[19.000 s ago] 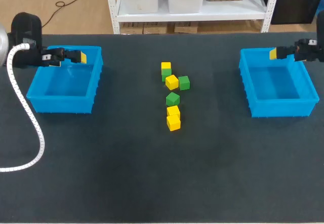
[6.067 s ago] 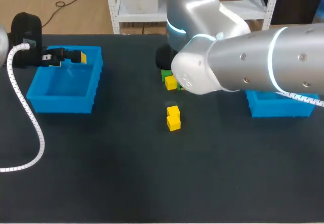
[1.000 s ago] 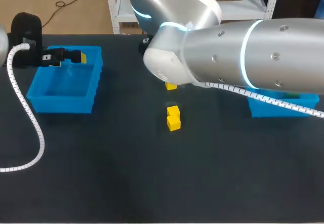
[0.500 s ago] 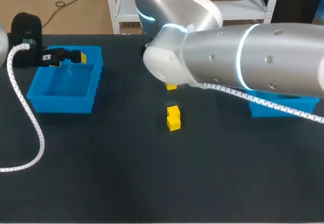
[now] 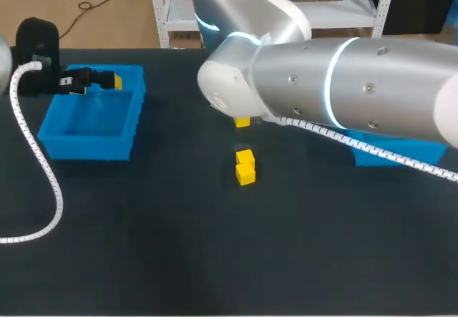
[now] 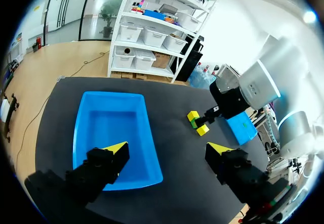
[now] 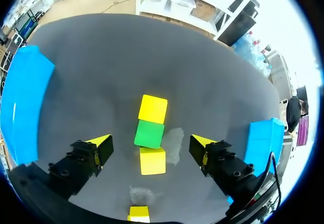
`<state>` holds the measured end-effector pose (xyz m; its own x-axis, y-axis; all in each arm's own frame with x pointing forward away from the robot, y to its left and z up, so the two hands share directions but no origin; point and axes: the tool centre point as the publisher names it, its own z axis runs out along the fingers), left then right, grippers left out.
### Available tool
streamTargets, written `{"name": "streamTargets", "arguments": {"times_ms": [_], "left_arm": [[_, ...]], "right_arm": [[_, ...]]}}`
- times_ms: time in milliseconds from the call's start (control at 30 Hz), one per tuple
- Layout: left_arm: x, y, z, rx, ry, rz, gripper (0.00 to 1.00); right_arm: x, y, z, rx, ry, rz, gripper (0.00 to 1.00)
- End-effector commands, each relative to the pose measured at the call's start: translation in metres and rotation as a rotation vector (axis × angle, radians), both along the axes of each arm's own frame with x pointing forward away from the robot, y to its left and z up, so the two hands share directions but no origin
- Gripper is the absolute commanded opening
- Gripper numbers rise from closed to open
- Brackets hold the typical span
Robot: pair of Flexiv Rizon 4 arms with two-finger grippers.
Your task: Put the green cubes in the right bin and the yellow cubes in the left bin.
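In the right wrist view my right gripper (image 7: 150, 145) hangs open above a row of cubes. A green cube (image 7: 149, 133) lies between its fingers, untouched, with a yellow cube (image 7: 153, 108) just ahead of it and another yellow cube (image 7: 152, 160) just behind. In the head view my right arm (image 5: 322, 81) hides that gripper and most of the row; three yellow cubes (image 5: 245, 167) show below it. My left gripper (image 6: 167, 148) stands open and empty over the left bin (image 6: 111, 128), at its far rim (image 5: 107, 81).
The right bin (image 5: 390, 156) is mostly hidden behind my right arm, and its contents cannot be seen. A white cable (image 5: 43, 174) from my left arm loops over the table in front of the left bin (image 5: 89, 124).
My right arm has moved well to the left over the cube row. The left arm and the visible yellow cubes have not moved.
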<state>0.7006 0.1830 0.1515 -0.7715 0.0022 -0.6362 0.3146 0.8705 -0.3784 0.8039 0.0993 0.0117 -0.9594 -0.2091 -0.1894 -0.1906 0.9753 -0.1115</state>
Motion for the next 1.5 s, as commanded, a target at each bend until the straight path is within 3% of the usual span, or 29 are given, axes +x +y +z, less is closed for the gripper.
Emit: {"name": "streamTargets", "arguments": {"times_ms": [33, 700, 733, 767, 800, 967, 1300, 1500], "left_arm": [[-0.001, 0.001, -0.001, -0.006, -0.006, -0.003, 1.00], [-0.001, 0.001, -0.001, -0.006, -0.006, -0.003, 1.00], [-0.001, 0.001, -0.001, -0.006, -0.006, -0.003, 1.00], [-0.001, 0.001, -0.001, -0.006, -0.006, -0.003, 1.00], [-0.001, 0.001, -0.001, -0.006, -0.006, -0.003, 1.00], [-0.001, 0.001, -0.001, -0.006, -0.006, -0.003, 1.00], [-0.001, 0.001, -0.001, -0.006, -0.006, -0.003, 1.00], [-0.001, 0.001, -0.001, -0.006, -0.006, -0.003, 1.00]], "right_arm": [[0.006, 0.002, -0.005, -0.012, 0.022, 0.004, 1.00], [0.013, -0.007, -0.023, 0.005, 0.046, -0.031, 1.00], [0.013, -0.007, -0.024, 0.006, 0.046, -0.032, 0.92], [0.013, -0.007, -0.024, 0.006, 0.045, -0.033, 0.62], [0.013, -0.007, -0.024, 0.006, 0.044, -0.033, 0.49], [0.012, -0.007, -0.025, 0.010, 0.042, -0.037, 0.02], [0.017, -0.004, -0.022, 0.004, 0.027, -0.025, 0.00], [0.033, -0.003, 0.022, 0.010, -0.092, 0.008, 0.00]]}}
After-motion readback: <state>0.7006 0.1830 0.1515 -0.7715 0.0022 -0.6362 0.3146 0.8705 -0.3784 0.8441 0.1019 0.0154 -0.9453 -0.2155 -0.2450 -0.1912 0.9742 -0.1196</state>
